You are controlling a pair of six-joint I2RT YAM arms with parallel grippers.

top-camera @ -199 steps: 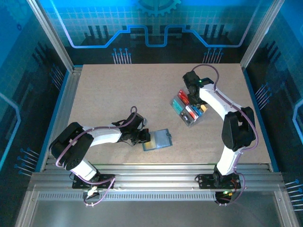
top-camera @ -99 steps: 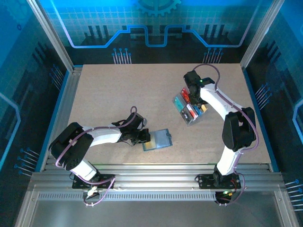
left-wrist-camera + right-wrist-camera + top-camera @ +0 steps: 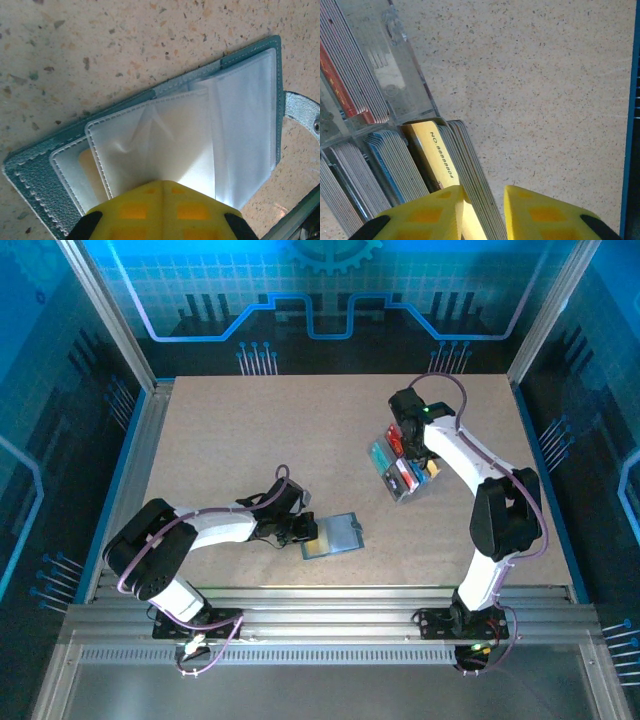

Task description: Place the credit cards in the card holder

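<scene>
The top external camera is fixed above and behind the arm bases; it faces down and forward, far enough back to take in the whole table (image 3: 250, 440) from near edge to far edge. The left wrist camera looks down past the left gripper (image 3: 162, 202) at very close range; its field covers the opened card holder (image 3: 200, 125), which the top view places at the near edge, about mid-width. The right wrist camera looks down past the right gripper (image 3: 484, 205), equally close; its field covers the credit cards (image 3: 440, 155) standing in a clear tray (image 3: 400, 75) and bare table to the right; the top view places that tray right of centre, at mid-depth.
</scene>
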